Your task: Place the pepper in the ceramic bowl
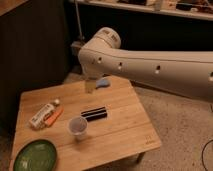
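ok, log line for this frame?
gripper: open, empty, above table far edge | pepper: on table, beside white tube | ceramic bowl: empty, near corner

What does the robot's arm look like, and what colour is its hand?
The arm is a fat, smooth, white tube with a rounded elbow and a row of small dark round holes along its side. The gripper is hidden behind the arm, so its colour doesn't show; it is above the far side of the wooden table. No cables show on the arm.
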